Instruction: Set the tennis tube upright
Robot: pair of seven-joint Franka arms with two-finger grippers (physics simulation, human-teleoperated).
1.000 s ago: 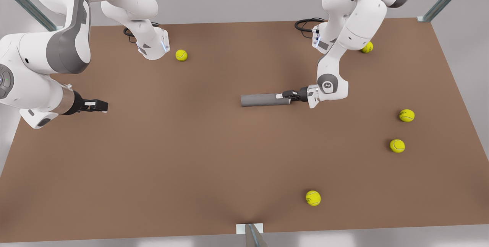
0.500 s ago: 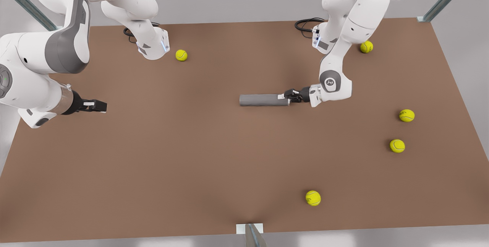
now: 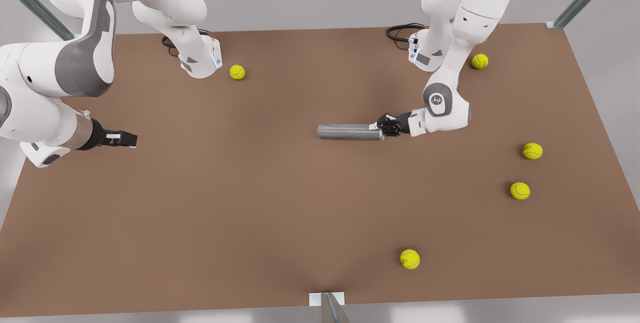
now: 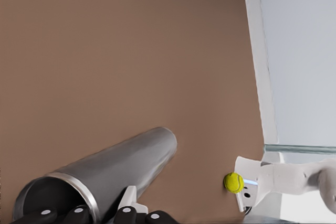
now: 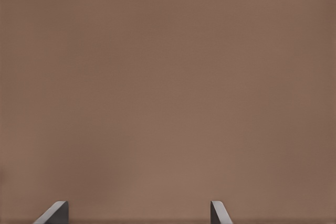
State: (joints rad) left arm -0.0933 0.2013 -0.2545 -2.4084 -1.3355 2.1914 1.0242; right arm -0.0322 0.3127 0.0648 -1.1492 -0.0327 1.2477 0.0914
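- No readable words, brand names or numbers appear anywhere in these views.
- The arm at the front view's right has a small round white emblem on its grey wrist joint; its marking is too small to read.
- The tennis tube has a plain grey surface with no label.
- The yellow tennis balls show only pale seam lines, no print.
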